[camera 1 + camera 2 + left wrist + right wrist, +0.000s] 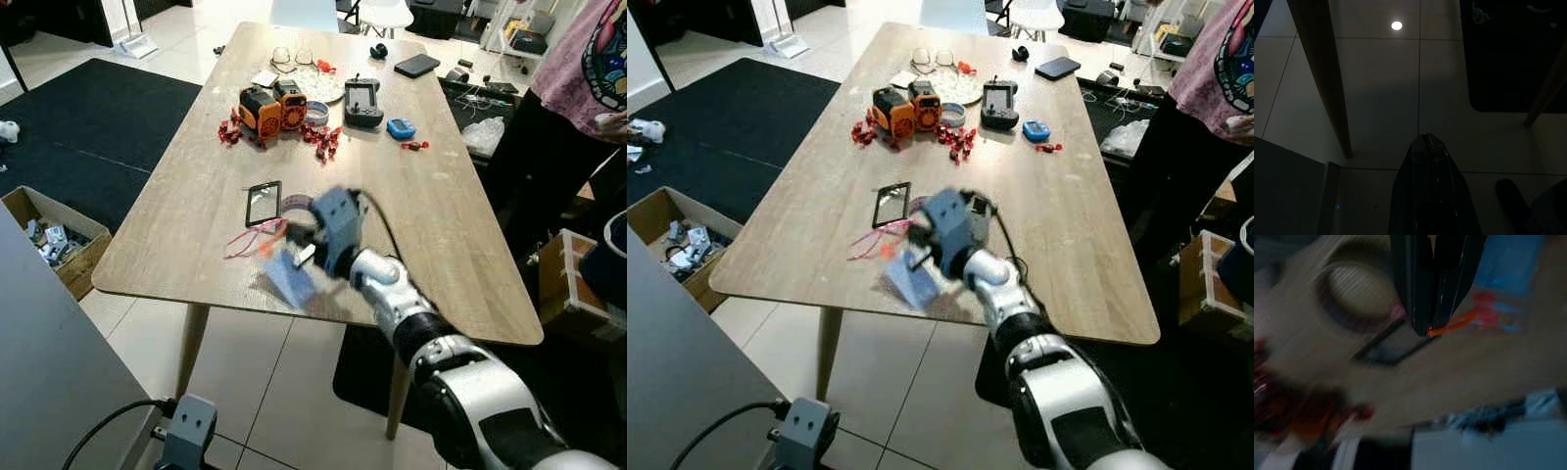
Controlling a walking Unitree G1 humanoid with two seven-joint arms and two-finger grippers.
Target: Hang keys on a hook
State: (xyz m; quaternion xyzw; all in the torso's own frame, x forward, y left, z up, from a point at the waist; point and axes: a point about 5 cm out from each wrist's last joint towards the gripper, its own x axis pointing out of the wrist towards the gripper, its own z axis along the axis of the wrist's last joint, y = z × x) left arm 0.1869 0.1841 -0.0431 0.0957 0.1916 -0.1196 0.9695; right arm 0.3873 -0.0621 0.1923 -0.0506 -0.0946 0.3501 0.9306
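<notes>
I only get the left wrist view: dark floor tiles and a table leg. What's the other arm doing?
Observer: The right end effector is above the near edge of a wooden table, blurred.
Operator: Is it holding something?
Observer: Its fingers look shut on an orange cord, and a blue tag hangs beneath.
Operator: What's closest to it on the table?
Observer: A small black-framed screen lies flat just beyond it.

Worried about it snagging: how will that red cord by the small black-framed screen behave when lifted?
The red cord lies in thin loose loops, so it is probably floppy and light, and will dangle. The right gripper is over it, blurred. One loop lies close to the black-framed screen, so it may drag it.
</notes>
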